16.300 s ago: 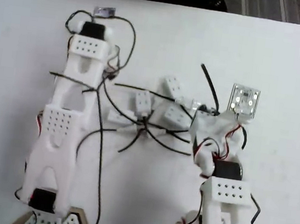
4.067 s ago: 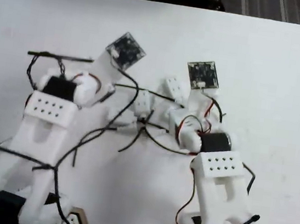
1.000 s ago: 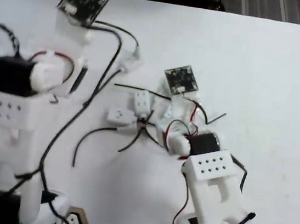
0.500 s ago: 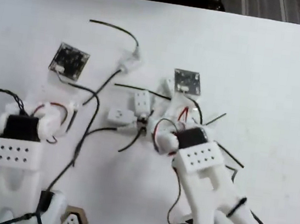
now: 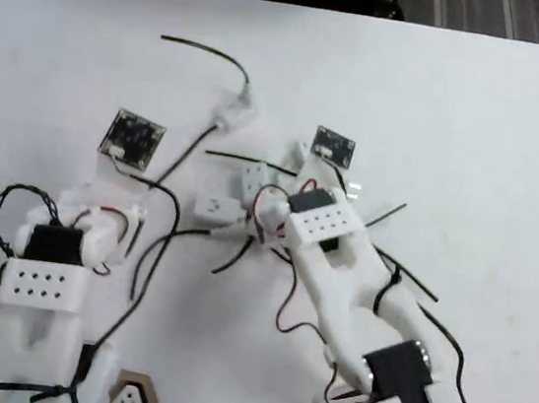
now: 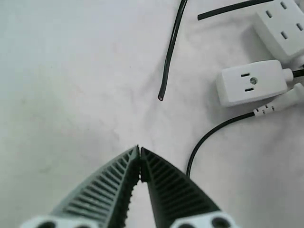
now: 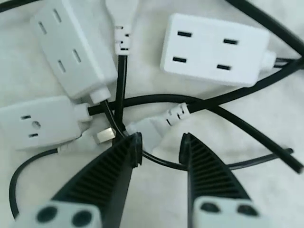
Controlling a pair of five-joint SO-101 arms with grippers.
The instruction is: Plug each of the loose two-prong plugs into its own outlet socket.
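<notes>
My right gripper [image 7: 160,141] is open low over the tangle of cords. A white two-prong plug [image 7: 148,128] lies between its fingertips, metal prongs [image 7: 103,135] toward a single outlet [image 7: 40,121]. Two wider outlet blocks [image 7: 73,45] [image 7: 216,42] lie beyond, with a second plug's [image 7: 121,19] cord running between them. In the high view the right arm [image 5: 321,228] covers this cluster [image 5: 255,182]. My left gripper [image 6: 139,153] is shut and holds nothing over bare table, near a single outlet [image 6: 251,83]. Another plug [image 5: 230,112] lies apart at the back.
Black cords [image 5: 181,155] cross the middle of the white table [image 5: 479,120], and one loose cord end [image 6: 161,97] lies ahead of the left gripper. The left arm [image 5: 42,271] stands at the front left. The table's right and far sides are bare.
The right arm has swung left and stretched over the outlet cluster. The left arm has drawn back from the far left toward the front edge and come lower.
</notes>
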